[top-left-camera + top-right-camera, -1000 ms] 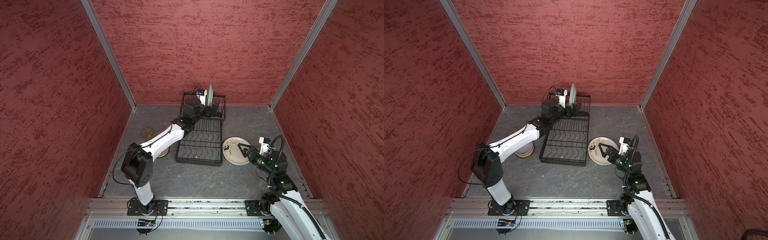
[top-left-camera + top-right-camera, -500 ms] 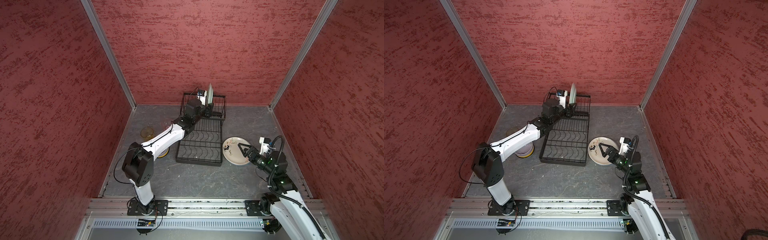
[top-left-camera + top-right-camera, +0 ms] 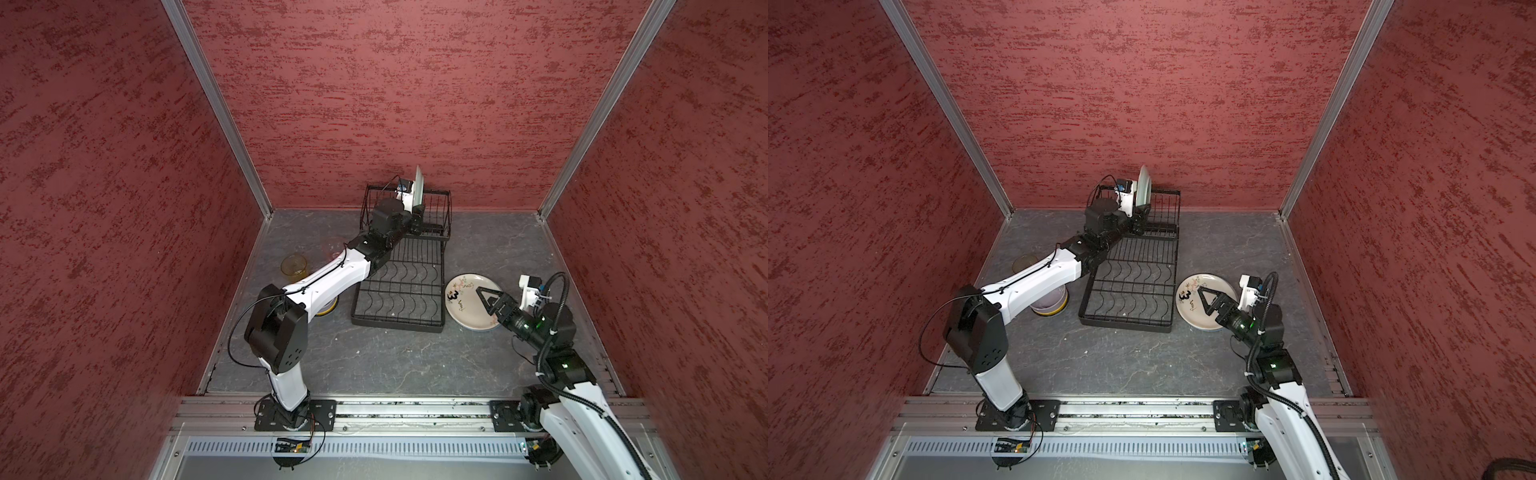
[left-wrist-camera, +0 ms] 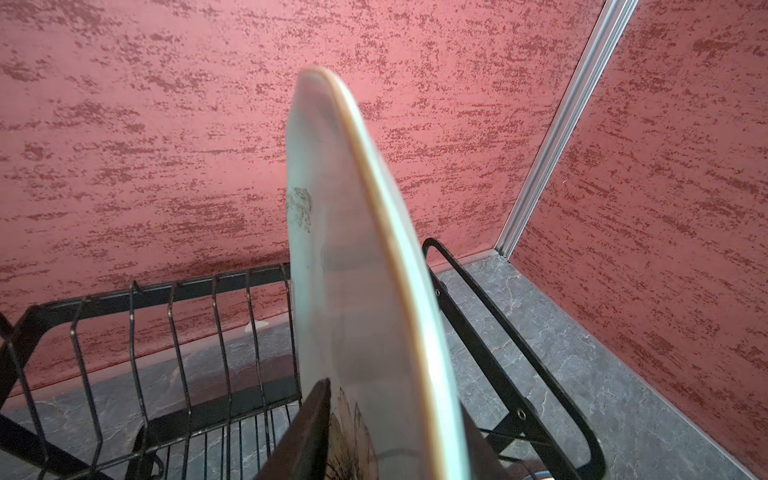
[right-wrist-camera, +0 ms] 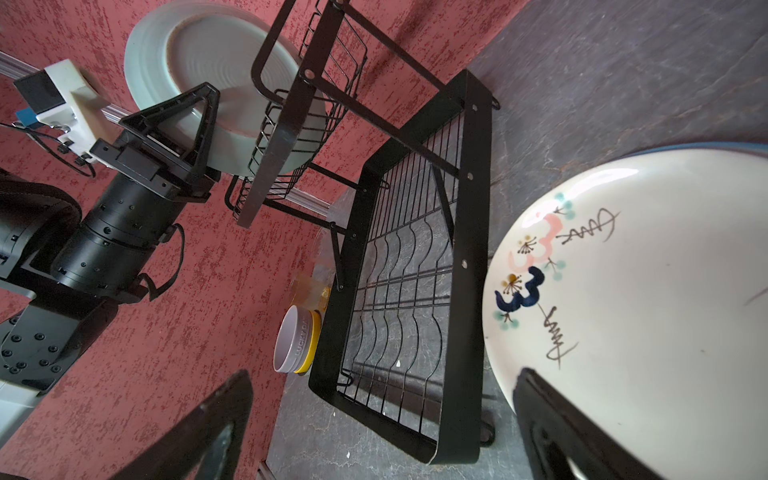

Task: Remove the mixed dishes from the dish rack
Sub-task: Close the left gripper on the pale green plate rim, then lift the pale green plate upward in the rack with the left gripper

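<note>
The white-and-black left arm (image 3: 324, 278) stretches far forward, its black left gripper (image 3: 417, 214) with jaws partway apart. The matching right arm (image 3: 582, 399) is folded short, its right gripper (image 3: 484, 293) spread wide.

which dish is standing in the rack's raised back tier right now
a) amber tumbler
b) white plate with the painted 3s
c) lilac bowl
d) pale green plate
d: the pale green plate stands on edge in the back tier of the dish rack, while the lilac bowl, amber tumbler and painted white plate sit on the table beside it.
</note>
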You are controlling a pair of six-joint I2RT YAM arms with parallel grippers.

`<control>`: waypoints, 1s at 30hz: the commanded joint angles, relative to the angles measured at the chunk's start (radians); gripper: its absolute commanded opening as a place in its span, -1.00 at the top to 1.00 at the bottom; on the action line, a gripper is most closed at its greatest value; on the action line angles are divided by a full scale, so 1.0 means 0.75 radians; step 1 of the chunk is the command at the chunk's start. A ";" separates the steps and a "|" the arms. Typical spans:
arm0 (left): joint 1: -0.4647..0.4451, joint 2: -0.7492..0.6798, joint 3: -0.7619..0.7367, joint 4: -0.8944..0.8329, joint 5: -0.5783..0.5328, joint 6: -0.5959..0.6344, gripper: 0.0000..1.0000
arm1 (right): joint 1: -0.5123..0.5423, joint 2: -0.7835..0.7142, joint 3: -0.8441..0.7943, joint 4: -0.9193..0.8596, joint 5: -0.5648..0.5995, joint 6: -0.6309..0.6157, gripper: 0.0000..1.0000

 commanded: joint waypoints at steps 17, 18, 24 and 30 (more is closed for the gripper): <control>-0.029 -0.022 -0.031 0.070 -0.123 0.120 0.18 | -0.005 -0.011 -0.012 -0.016 0.028 -0.014 -0.97; -0.029 -0.024 -0.034 0.071 -0.126 0.122 0.19 | -0.003 -0.011 -0.012 -0.017 0.027 -0.013 -0.97; -0.036 -0.040 -0.053 0.093 -0.126 0.121 0.18 | -0.004 -0.005 -0.014 -0.017 0.025 -0.013 -0.97; -0.049 -0.072 -0.089 0.119 -0.148 0.136 0.14 | -0.005 0.004 -0.014 -0.011 0.020 -0.007 -0.97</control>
